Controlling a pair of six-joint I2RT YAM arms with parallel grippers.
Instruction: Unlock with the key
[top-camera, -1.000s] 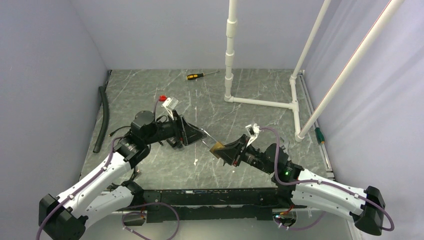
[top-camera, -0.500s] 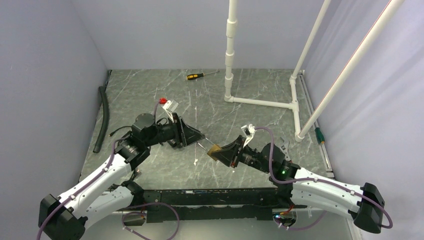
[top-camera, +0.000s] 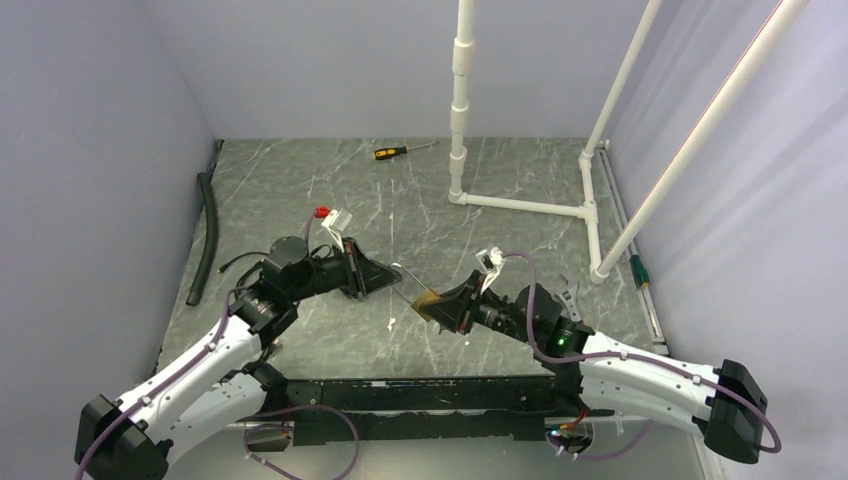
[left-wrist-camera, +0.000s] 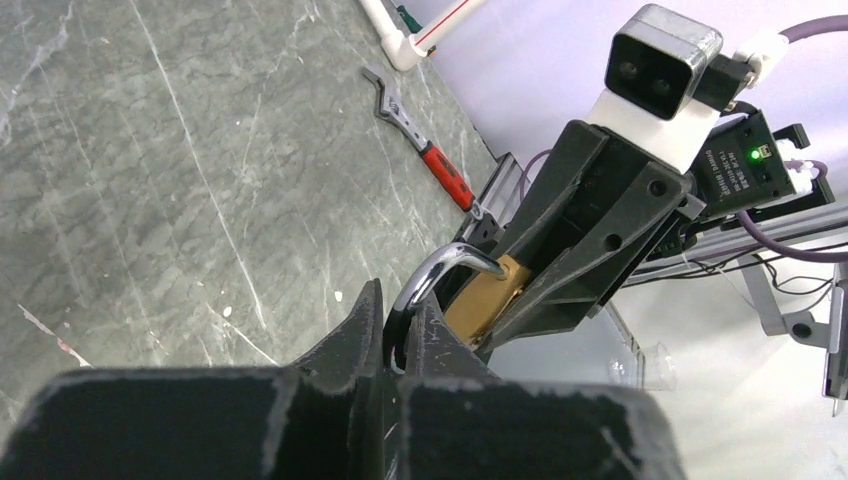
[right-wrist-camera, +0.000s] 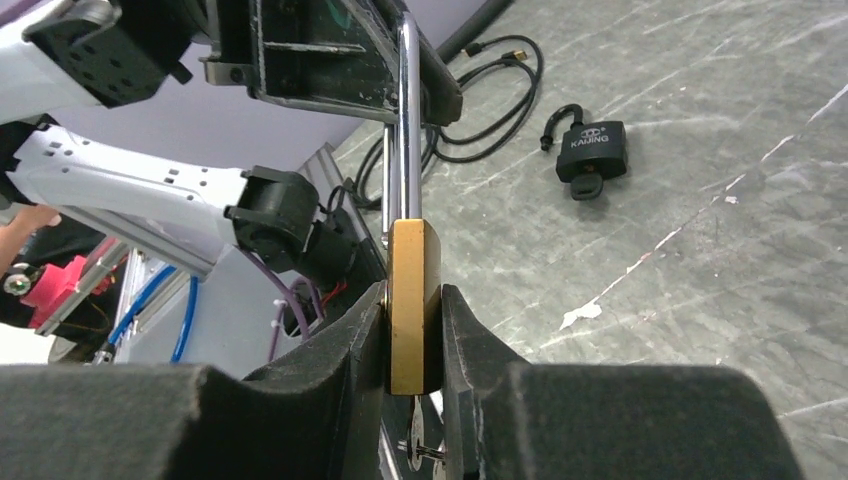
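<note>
Pinching the flat faces of the brass padlock (right-wrist-camera: 413, 255), the right gripper (right-wrist-camera: 414, 310) had its two black fingers (right-wrist-camera: 350, 340) pressed against the body from either side, so that the body sat upright in the gap at the fingertips in the right wrist view. The key (right-wrist-camera: 418, 450) showed just below the body, between the same fingers, its metal head pointing back toward the wrist.

From the top of the body the shackle (right-wrist-camera: 408, 120) ran straight away from the right gripper, its bow reaching the left gripper (left-wrist-camera: 398, 322). The left fingers (left-wrist-camera: 350, 335) were closed on the bow, the chrome curve coming out from between their tips toward the brass body. Whether the shackle had come free of the body could not be told.

Seen from the top camera, the padlock was held between the two grippers above the middle of the near part of the table (top-camera: 300, 190). Its long axis ran from the body at the lower right to the shackle at the upper left.

A black padlock (right-wrist-camera: 592, 150) with its own key lay flat on the table beyond. A red-handled wrench (left-wrist-camera: 425, 150) lay on the table well apart from the grippers.
</note>
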